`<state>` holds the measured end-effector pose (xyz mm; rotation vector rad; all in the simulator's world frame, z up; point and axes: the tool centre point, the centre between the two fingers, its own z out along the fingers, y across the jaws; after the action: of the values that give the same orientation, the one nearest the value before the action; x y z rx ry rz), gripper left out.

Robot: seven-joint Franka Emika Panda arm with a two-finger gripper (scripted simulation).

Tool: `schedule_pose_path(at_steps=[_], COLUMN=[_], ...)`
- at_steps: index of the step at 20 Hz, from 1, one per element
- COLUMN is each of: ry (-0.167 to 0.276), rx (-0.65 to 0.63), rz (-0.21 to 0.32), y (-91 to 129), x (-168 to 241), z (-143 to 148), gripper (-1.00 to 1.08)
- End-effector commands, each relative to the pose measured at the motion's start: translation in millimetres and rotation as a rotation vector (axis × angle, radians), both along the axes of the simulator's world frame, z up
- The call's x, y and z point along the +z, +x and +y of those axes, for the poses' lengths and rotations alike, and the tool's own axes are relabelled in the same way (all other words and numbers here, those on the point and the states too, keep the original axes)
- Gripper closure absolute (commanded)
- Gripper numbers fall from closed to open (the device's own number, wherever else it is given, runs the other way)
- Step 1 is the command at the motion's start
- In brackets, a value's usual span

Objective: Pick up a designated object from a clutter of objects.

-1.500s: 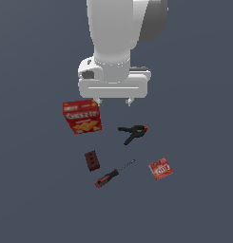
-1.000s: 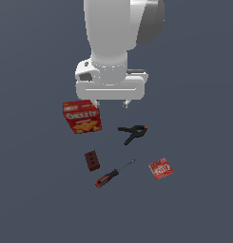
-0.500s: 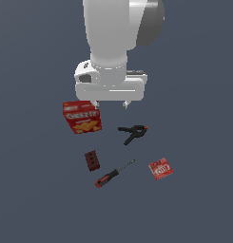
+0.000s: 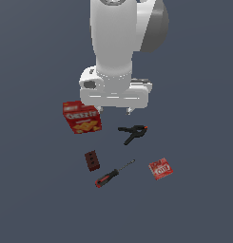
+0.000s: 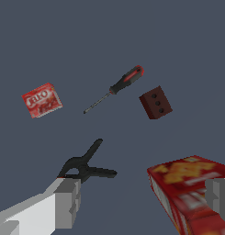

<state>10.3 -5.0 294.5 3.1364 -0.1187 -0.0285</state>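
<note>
The designated object, a small flat red box [image 4: 160, 168] with white lettering, lies on the floor at the exterior view's right, apart from everything else; it also shows in the wrist view [image 5: 42, 100]. My gripper [image 4: 113, 111] hangs open above the floor, far from that box, between the cracker box [image 4: 82, 117] and the black clamp [image 4: 133, 133]. Nothing is between its fingers [image 5: 68, 202]. The rest of the clutter is a dark red block [image 4: 92, 160] and a screwdriver [image 4: 113, 173].
In the wrist view the clamp [image 5: 85, 163] lies close to one finger and the cracker box [image 5: 187, 193] close to the other. The clamp lies between the gripper and the small box's side.
The gripper has shifted slightly and now hangs a little lower. None of the objects on the floor has moved.
</note>
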Motion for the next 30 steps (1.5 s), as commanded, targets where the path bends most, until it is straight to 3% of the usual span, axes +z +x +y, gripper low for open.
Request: schedule_pose_path(at_steps=[1,30], ry=[-0.001,-0.009], rx=[-0.034,-0.608], rz=[0.000,-0.011], y=[5.7,81.5], x=[-5.0,-107.5], z=[5.3,107.9], gripper=[-0.92,-0.92])
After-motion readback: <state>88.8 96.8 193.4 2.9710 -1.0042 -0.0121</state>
